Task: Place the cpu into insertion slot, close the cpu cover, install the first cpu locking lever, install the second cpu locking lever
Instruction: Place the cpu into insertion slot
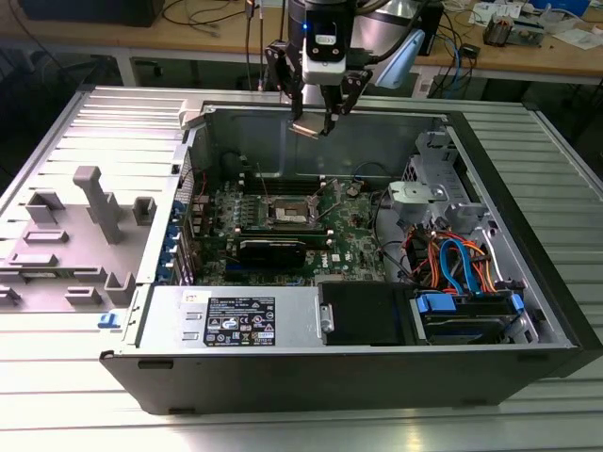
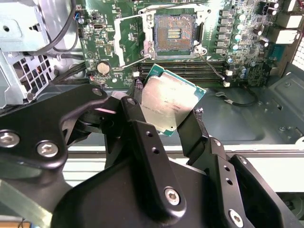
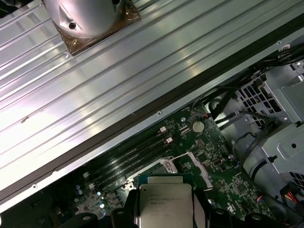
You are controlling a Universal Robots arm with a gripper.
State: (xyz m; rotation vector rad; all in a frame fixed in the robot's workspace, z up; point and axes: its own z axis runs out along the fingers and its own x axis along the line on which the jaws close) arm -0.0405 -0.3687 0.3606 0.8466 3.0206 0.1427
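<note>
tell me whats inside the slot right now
Nothing sits in the slot: its dark centre shows bare in the second wrist view. The cpu is gripped in the hand, clear of it. In the first wrist view the cpu hides part of the slot.

A robotics lab or electronics workshop. In the exterior view, an opened desktop computer case [image 1: 311,377] lies on a ribbed metal tabletop [image 1: 283,428] with its motherboard [image 1: 283,221] exposed and a robot hand [image 1: 317,121] above it at upper centre. Grey fixtures [image 1: 99,202] sit at left. A wooden tabletop [image 1: 565,56] strewn with cables [image 1: 462,42] runs along the top edge.
</note>
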